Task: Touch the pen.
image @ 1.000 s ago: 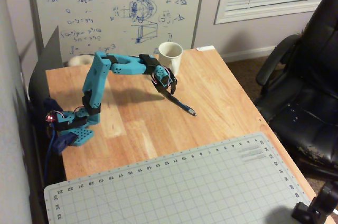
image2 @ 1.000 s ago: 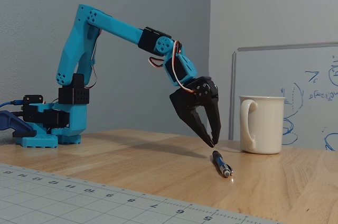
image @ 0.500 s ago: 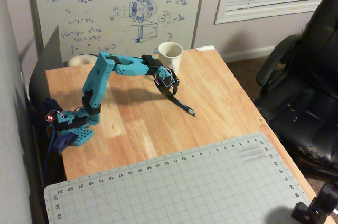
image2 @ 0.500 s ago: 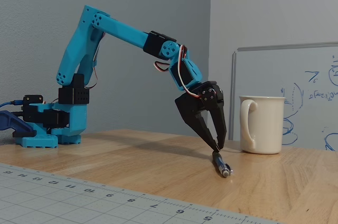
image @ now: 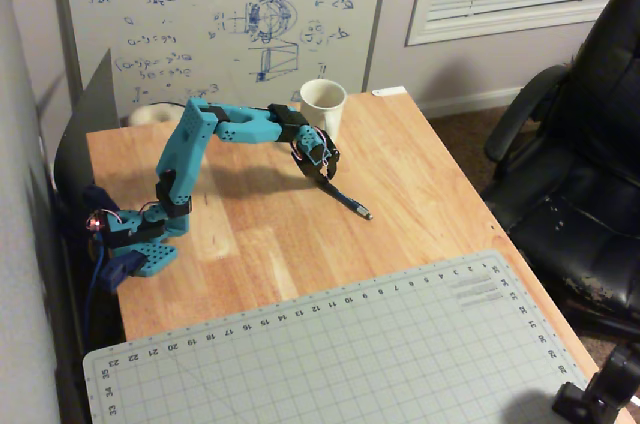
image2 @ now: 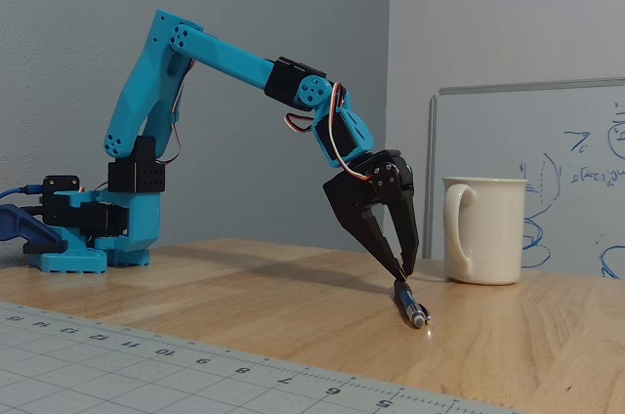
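The pen [image2: 411,305], slim and dark with a silvery tip, lies flat on the wooden table [image: 400,174]; in the overhead view the pen [image: 350,204] runs diagonally toward the lower right. My black gripper [image2: 401,275] points down with its fingertips meeting right at the pen's rear end, touching it. The two fingers [image2: 369,233] converge to a closed point with nothing held between them. In the overhead view the gripper [image: 325,176] sits at the pen's upper-left end, just below the mug.
A white mug [image2: 482,229] stands upright just right of the gripper, also seen as the mug [image: 323,105] at the table's back. A cutting mat [image: 330,354] covers the front. A whiteboard [image: 220,14] leans behind; an office chair [image: 580,174] stands at right.
The gripper came down and forward from above the pen until its tips reached the pen's rear end. Since half a second ago it has stayed still.
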